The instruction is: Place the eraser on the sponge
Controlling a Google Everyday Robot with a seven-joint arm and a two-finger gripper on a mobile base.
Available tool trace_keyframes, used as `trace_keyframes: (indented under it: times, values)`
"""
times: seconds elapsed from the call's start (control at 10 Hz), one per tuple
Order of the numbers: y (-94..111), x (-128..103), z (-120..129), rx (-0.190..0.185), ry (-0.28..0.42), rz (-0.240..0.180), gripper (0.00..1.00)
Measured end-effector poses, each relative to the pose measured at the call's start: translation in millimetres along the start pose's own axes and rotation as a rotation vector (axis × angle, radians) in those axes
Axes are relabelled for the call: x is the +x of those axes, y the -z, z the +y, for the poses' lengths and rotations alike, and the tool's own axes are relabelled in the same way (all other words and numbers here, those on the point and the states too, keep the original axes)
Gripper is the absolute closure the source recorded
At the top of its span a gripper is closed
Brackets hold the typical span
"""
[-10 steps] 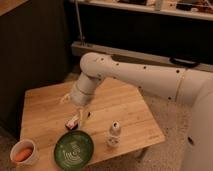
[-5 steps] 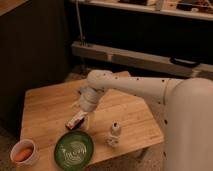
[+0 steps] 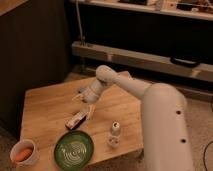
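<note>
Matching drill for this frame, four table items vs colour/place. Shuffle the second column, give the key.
Things:
1. eraser
2. plate
3. bottle
4. bowl

Descriptions:
a. green, round, at the table's near edge
b. holds something orange, near-left corner
c. white, upright, right of the plate in view
d. dark block lying mid-table, by the gripper

Pairs: 1-d, 2-a, 3-c, 4-b.

The gripper hangs open just above the eraser's far end, and the eraser lies on the table.
</note>
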Motion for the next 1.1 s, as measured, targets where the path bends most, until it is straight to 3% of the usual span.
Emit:
trace_keyframes:
  times: [0.1,0.3,0.5,0.7,0.9,1.1]
  values:
    - [-1.2,-0.1,0.1,-0.011,0.000,-0.003,0.20]
    - [13.4,-6.4,10.3,-0.017,0.011,0.031,0.20]
    - [25.8,-33.7,7.1,-0.037,0.067,0.115,0.20]
    - [32.0,-44.9,10.3,-0.053,0.075,0.160,0.20]
    - [18.9,-46.8,13.4,-0.082,0.096,0.203,0.20]
    - [0.2,-34.1,23.7,-0.105,0.102,0.231,0.20]
